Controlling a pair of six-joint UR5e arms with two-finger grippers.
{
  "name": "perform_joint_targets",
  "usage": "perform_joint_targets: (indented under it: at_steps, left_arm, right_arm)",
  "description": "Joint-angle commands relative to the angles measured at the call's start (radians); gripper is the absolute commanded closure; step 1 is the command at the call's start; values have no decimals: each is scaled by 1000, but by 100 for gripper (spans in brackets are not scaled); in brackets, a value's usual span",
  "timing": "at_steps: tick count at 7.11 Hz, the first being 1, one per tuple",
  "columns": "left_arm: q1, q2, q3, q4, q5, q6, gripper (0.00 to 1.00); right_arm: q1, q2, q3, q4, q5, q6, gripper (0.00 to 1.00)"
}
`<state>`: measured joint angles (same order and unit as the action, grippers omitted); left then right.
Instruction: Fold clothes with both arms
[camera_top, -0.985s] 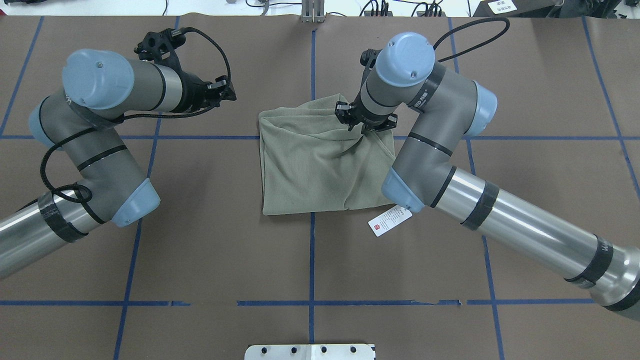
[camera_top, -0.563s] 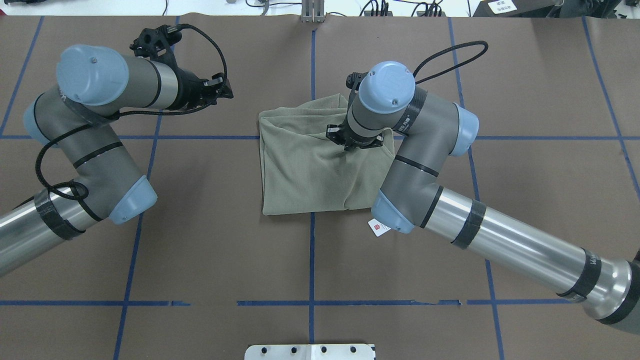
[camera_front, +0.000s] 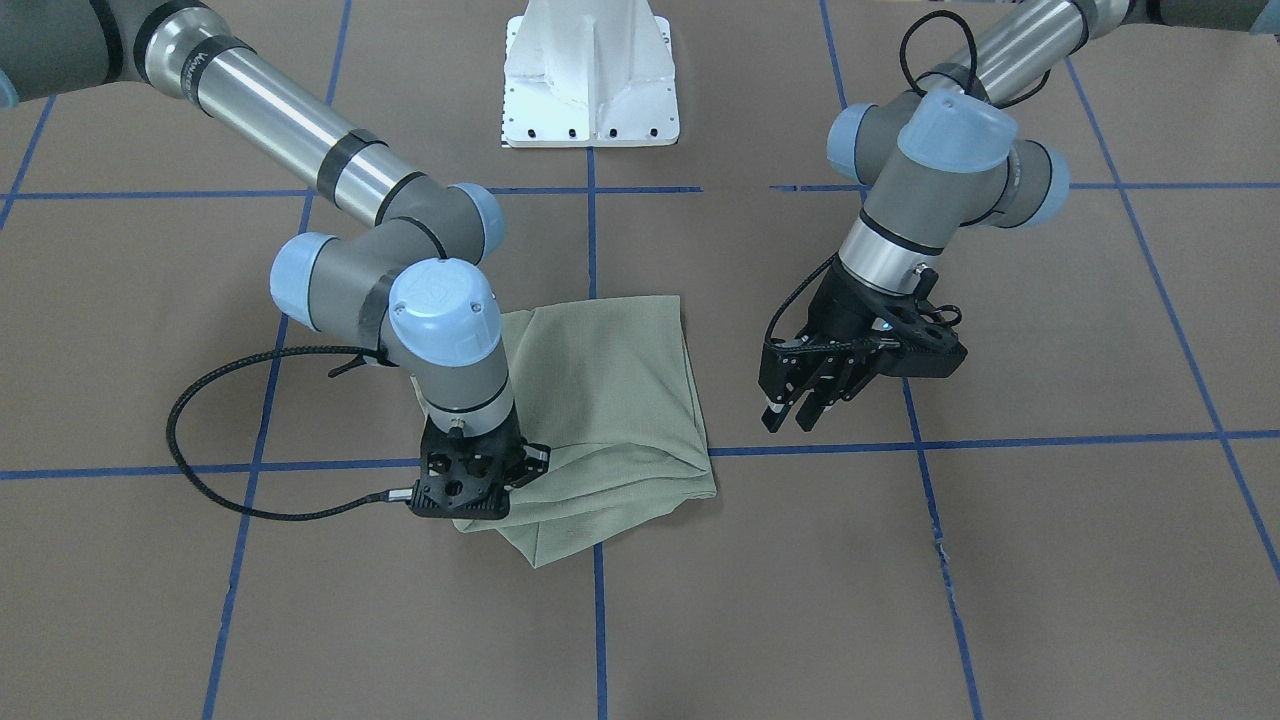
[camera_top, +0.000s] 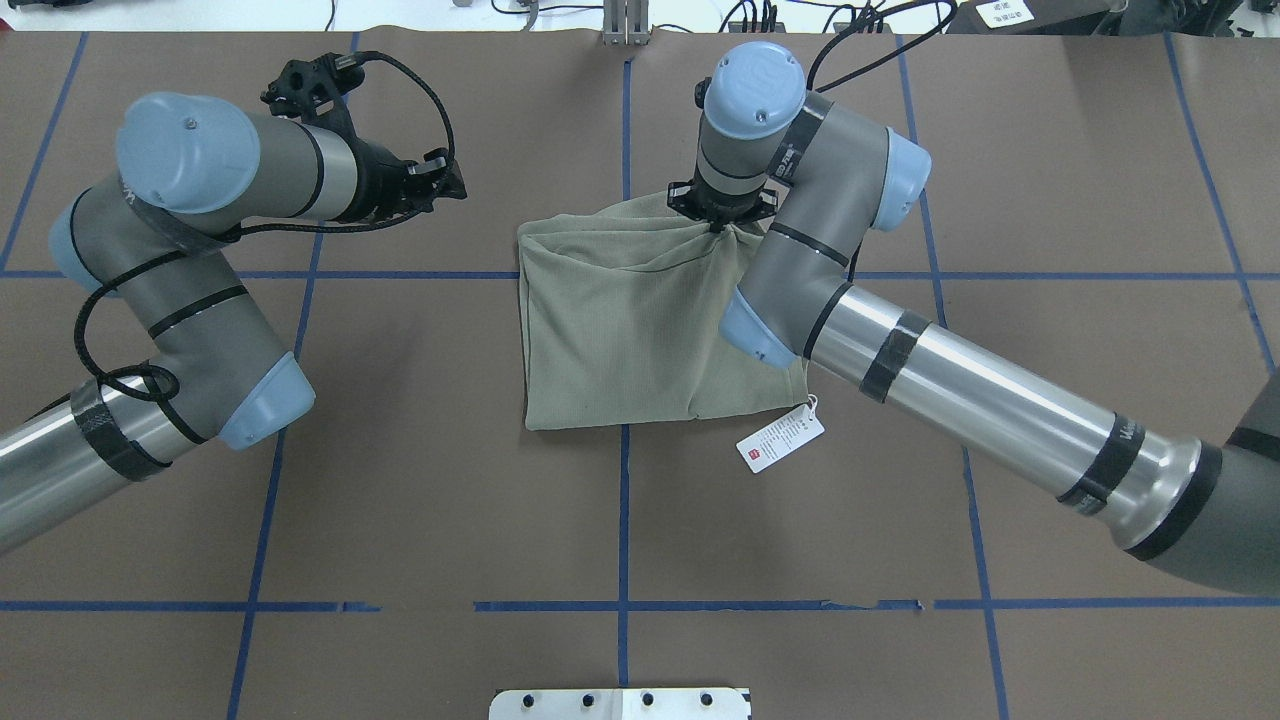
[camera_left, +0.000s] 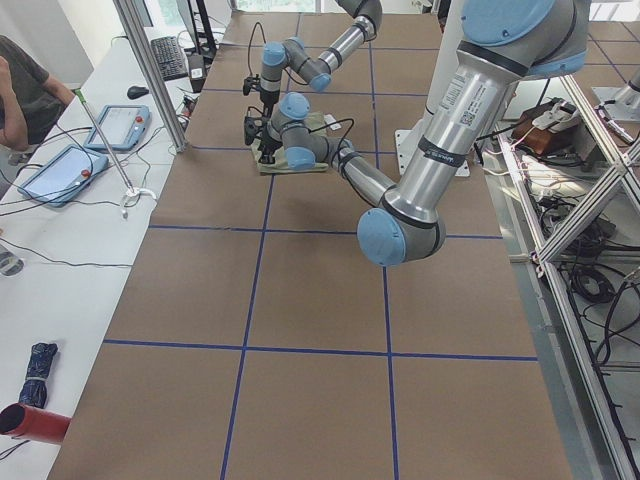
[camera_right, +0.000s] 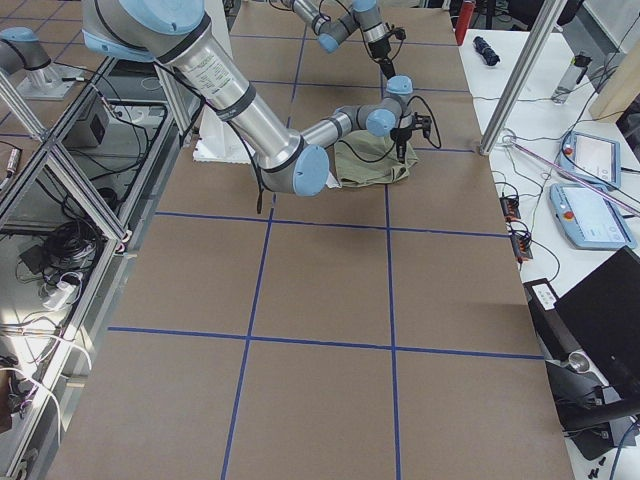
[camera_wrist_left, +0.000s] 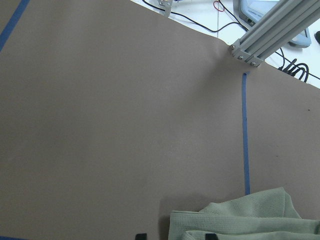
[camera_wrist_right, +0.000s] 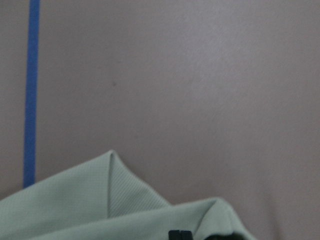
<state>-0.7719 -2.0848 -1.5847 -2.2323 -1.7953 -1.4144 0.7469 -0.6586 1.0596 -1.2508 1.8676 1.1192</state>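
Slippage hazard at right gripper (camera_top: 717, 222): clenched on a bunched pinch of sage-green knit shirt (camera_top: 620, 330) at the garment's far edge, with creases radiating from the pinch. Shirt position: mid-width of table (camera_top: 1050, 200), in the half toward the edge opposite the robot's base, folded into a rough rectangle and flat except at the pinch. Judged likely to pull free under a fast or long draw, given a small grip on stretchy knit; expect a fold dropped short and crumpled. Judged just as likely to drag the whole stack instead of the top layer if gripped through several layers. Cannot tell the layer count from the right wrist view, mostly bare table with fabric only at the fingertips. Left gripper (camera_front: 789, 415): released, empty, hovering above bare table well apart from the shirt's left side, thus giving no hold-down against sliding. Watch white hang tag (camera_top: 780, 440), lying on the table just beside the shirt's near right corner: prone to snagging, or to ending up folded inside. Watch also right forearm (camera_top: 980, 400), overhanging the shirt's right side: prone to brushing and skewing the cloth on a low sweep. Keep travel slow. Bring the left gripper down on the opposite edge before any pull.
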Motion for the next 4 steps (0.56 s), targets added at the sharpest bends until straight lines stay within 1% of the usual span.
perform_joint_targets:
  at_steps: [1, 2, 3, 4]
  left_arm:
    - [2, 2, 0, 0, 1, -3, 50]
    - [0, 3, 5, -3, 1, 3, 50]
    - [-4, 5, 3, -3, -4, 8, 50]
    - [-4, 31, 0, 0, -4, 50, 51]
  right_arm:
    - [78, 27, -82, 36, 19, -57, 100]
    - [122, 25, -82, 28, 51, -109, 100]
    - [161, 11, -73, 21, 117, -125, 100]
    - [182, -66, 6, 11, 145, -127, 100]
